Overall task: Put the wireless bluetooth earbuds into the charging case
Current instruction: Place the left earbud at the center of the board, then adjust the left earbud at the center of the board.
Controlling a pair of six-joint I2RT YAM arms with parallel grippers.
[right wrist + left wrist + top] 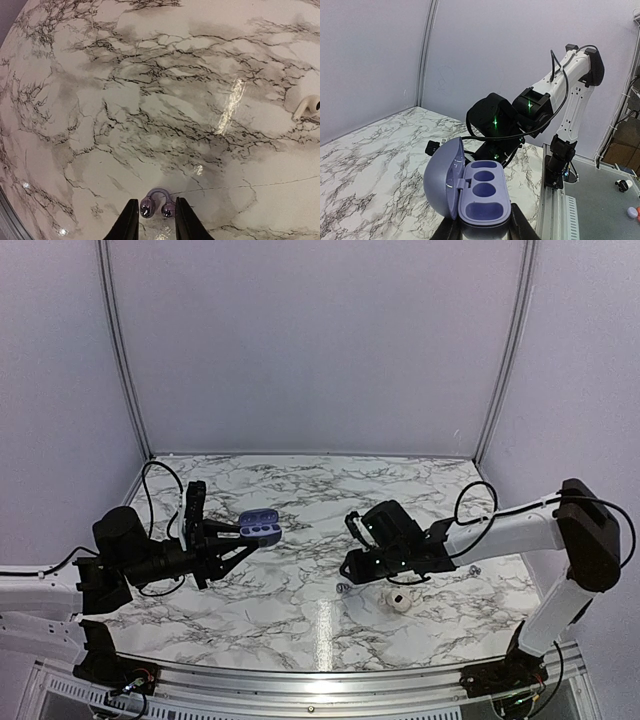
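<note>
The left hand (484, 229) clamps the open charging case (481, 197) aloft by its base; right of the case, a light, slippery earbud (306, 107) lies on the bench (150, 100), best pinched across its bulb, while the right hand (156, 202) straddles a small lavender piece (157, 206), grip unclear.

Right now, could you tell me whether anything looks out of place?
Nothing looks damaged or spilled. A small purple arched piece sits between the fingers of the right gripper, while a white object lies apart on the table.

At bottom centre, the right gripper (155, 204) straddles a small purple U-shaped piece (158, 191) on the marble table (150, 100); a white object (306, 107) lies at the right edge.
</note>
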